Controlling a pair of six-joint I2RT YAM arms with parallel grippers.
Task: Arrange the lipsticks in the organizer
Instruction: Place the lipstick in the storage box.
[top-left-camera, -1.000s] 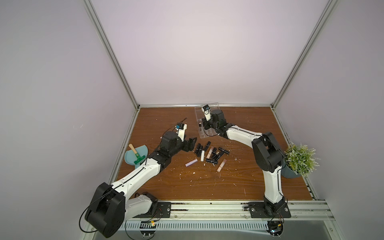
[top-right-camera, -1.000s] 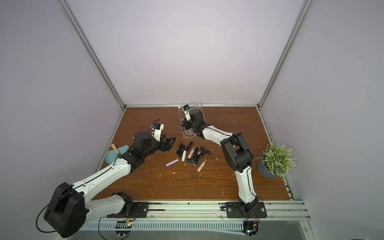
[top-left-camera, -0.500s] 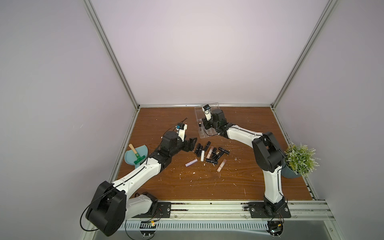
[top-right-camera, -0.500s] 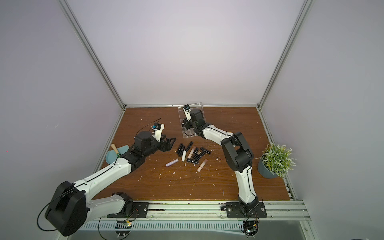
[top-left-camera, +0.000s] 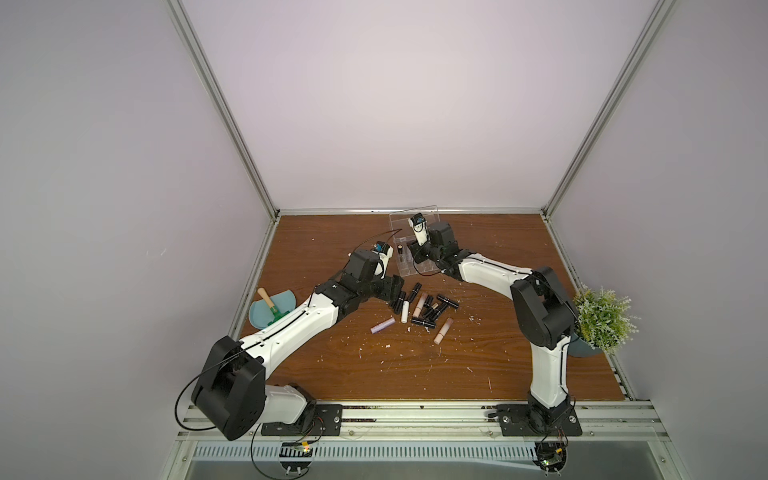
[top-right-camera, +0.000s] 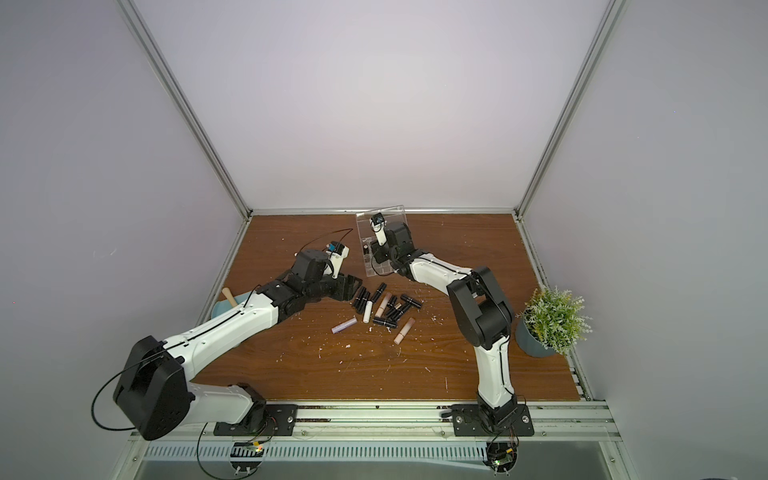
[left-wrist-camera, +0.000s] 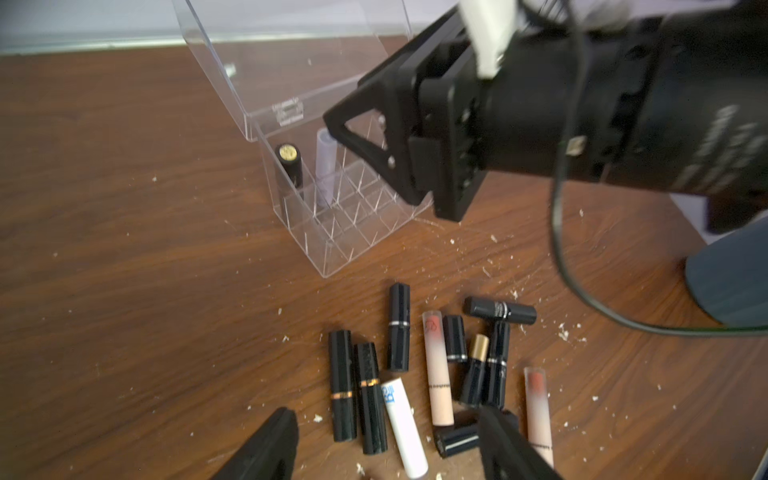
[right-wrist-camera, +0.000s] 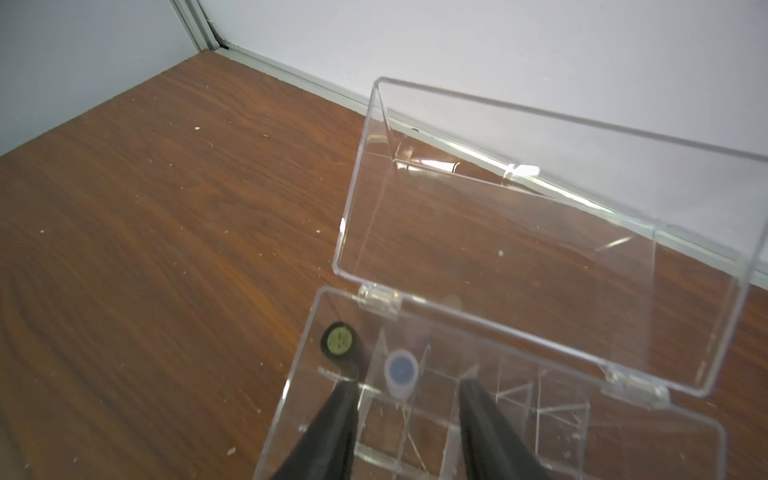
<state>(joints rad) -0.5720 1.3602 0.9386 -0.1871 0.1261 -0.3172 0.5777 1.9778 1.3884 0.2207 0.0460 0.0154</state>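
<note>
The clear organizer (top-left-camera: 417, 266) (top-right-camera: 380, 266) (left-wrist-camera: 345, 232) (right-wrist-camera: 540, 424) stands at the back with its lid raised. Two lipsticks stand in its corner cells: a black gold-topped one (left-wrist-camera: 289, 160) (right-wrist-camera: 340, 341) and a lavender one (left-wrist-camera: 325, 164) (right-wrist-camera: 401, 371). My right gripper (top-left-camera: 413, 259) (top-right-camera: 377, 257) (right-wrist-camera: 407, 384) hangs open over the lavender tube without touching it. Several lipsticks (top-left-camera: 424, 307) (top-right-camera: 388, 309) (left-wrist-camera: 436, 365) lie loose in a heap in front. My left gripper (top-left-camera: 397, 287) (top-right-camera: 353, 286) (left-wrist-camera: 386, 415) is open, low over the heap's left end, with nothing between its fingers.
A light-blue dustpan (top-left-camera: 257, 316) (top-right-camera: 218, 309) holding a wooden-handled green tool lies at the left edge. A potted plant (top-left-camera: 602, 320) (top-right-camera: 550, 318) stands at the right edge. A lavender tube (top-left-camera: 382, 325) lies apart from the heap. Pale crumbs litter the wooden floor.
The right gripper's jaws have spread apart over the organizer. The left jaws have narrowed a little. Both arms have hardly shifted.
</note>
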